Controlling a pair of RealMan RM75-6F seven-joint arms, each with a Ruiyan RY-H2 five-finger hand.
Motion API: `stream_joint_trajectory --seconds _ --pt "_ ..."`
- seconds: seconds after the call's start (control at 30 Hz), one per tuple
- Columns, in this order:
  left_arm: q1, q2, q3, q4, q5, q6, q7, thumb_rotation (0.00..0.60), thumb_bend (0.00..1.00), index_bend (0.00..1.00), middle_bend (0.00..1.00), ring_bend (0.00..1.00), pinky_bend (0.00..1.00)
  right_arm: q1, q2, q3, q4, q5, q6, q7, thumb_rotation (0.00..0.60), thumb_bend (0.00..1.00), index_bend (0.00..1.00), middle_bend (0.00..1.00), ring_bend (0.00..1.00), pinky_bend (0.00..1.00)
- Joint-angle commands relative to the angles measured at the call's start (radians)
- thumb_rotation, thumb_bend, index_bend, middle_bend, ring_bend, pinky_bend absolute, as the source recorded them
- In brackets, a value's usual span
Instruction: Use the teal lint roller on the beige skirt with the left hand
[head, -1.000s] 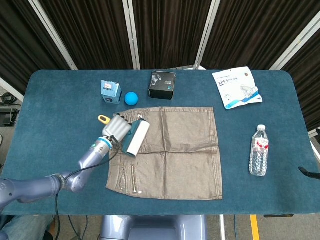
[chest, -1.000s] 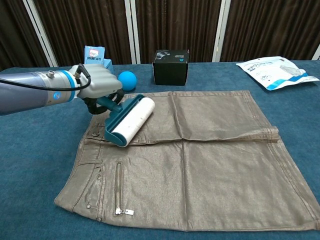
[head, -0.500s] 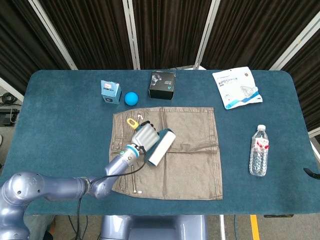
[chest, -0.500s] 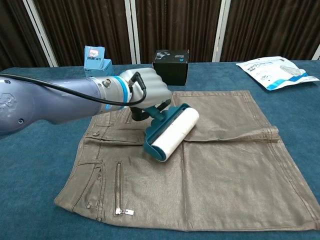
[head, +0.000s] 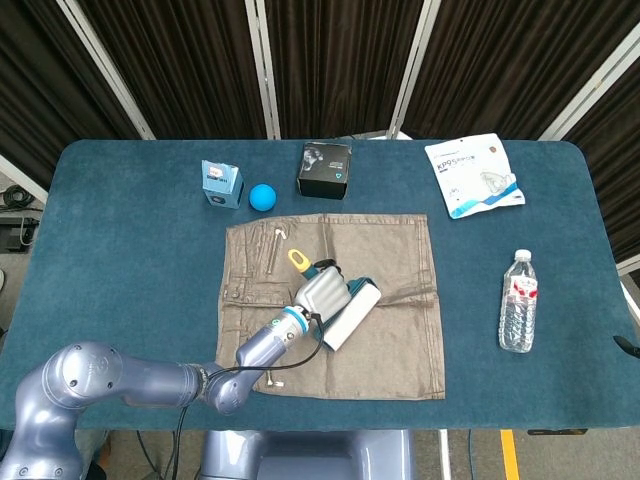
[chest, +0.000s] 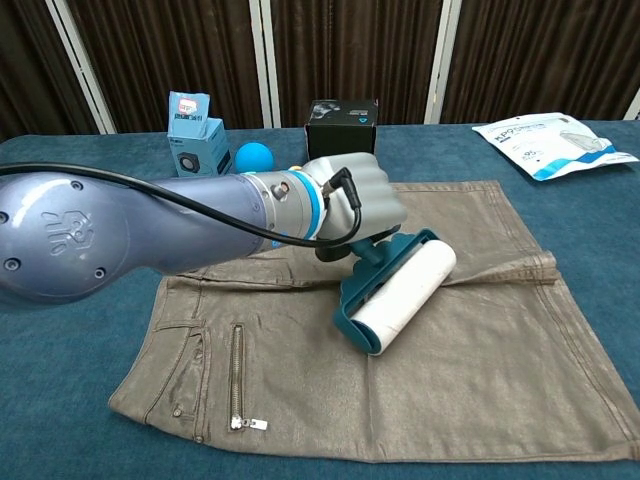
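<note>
Change: since the earlier frames my left hand has carried the roller from the skirt's left waistband edge rightward, to about the middle of the cloth.

Head view, left hand: my left hand (head: 318, 292) sits just left of frame centre, fingers wrapped around the roller's handle, the silver arm trailing off to the lower left corner.
Head view, roller: the teal lint roller (head: 350, 315) lies tilted, its white drum on the cloth beside the hand; a yellow tip (head: 297, 259) pokes out above the hand.
Head view, skirt: the beige skirt (head: 390, 300) lies flat in the middle of the blue table (head: 120, 250), with a crease across it.
Head view, rest: a small blue box (head: 221, 184), a blue ball (head: 262, 196) and a black box (head: 325, 170) stand in a row above the skirt; a white pouch (head: 472, 174) lies upper right, a water bottle (head: 517, 301) at the right.
Head view, right hand: I cannot see it.

Chest view, left hand: it (chest: 355, 200) shows at centre, clenched on the teal handle.
Chest view, roller: the drum (chest: 400, 292) rests on the skirt (chest: 480, 340) just below and right of the hand, angled toward the lower left.
Chest view, skirt detail: a zip (chest: 237, 375) runs down the lower left part.
Chest view, right hand: not visible either.
</note>
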Motion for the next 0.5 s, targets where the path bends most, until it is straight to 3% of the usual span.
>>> stream_joint_trajectory --seconds 0.03,0.2,0.5 --pt "-0.009 -0.005 0.016 0.004 -0.01 0.011 0.014 0.6 0.84 0.71 0.46 0.38 0.44 -0.002 0.001 0.0 0.0 -0.001 0.002 0.002 0.6 0.0 0.0 0.0 0.0 0.0" --pt "-0.006 0.016 0.048 0.009 -0.031 0.03 0.021 0.6 0.84 0.71 0.46 0.39 0.44 -0.003 0.001 0.0 -0.001 -0.003 0.004 0.001 0.6 0.0 0.0 0.0 0.0 0.0" --pt "0.046 0.132 0.128 -0.004 -0.032 0.035 -0.025 0.6 0.84 0.71 0.46 0.39 0.45 -0.004 0.0 -0.002 -0.011 -0.007 0.01 -0.017 0.6 0.0 0.0 0.0 0.0 0.0"
